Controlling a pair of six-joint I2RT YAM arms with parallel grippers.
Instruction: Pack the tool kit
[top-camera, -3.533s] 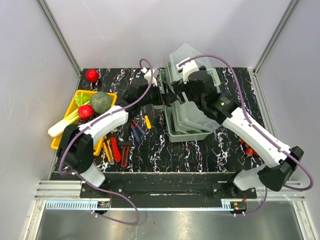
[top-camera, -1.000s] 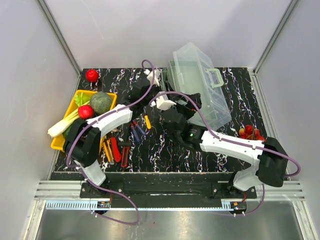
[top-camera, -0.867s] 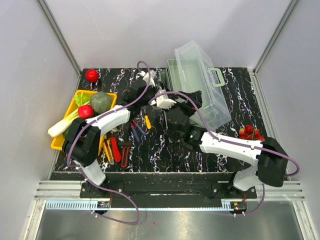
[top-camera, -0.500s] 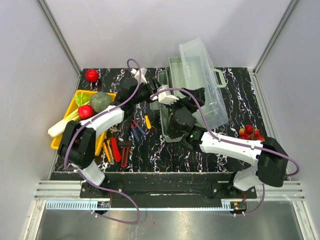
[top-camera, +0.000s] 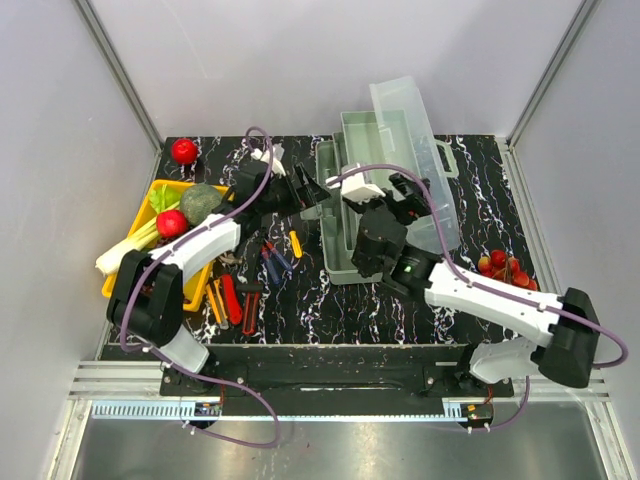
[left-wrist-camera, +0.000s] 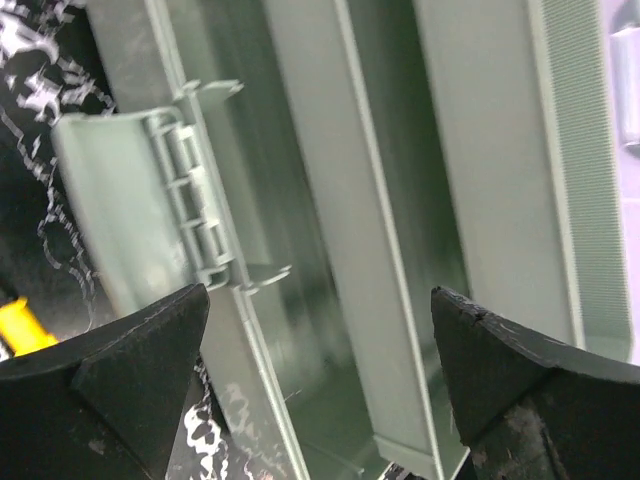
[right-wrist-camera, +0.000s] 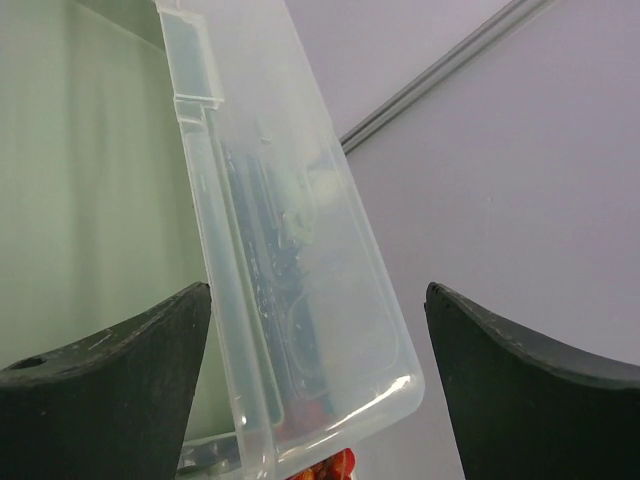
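- Several vegetables fill a yellow tray (top-camera: 113, 285) well to the left of the left jaws, with a round red fruit (top-camera: 183, 150) beyond it on the counter (top-camera: 300, 310).
- Small hand tools (top-camera: 240, 292) with red, orange, yellow and blue handles lie loose on the counter, left of the left jaws and nearer the arm bases.
- Left jaws stand wide, gripping nothing, just beside the toolbox's left wall. In the wrist view a hinged side flap (left-wrist-camera: 140, 210) and the long inner compartments show between their fingers.
- Between the two sets of jaws sits the pale grey-green toolbox (top-camera: 340, 262), its clear lid (top-camera: 405, 115) standing up and leaning away to the right.
- Right jaws stand wide over the box's right side, holding nothing. The lid's edge shows in the gap ahead of them.
- Small red fruits (top-camera: 505, 272) lie on the counter right of the right jaws.
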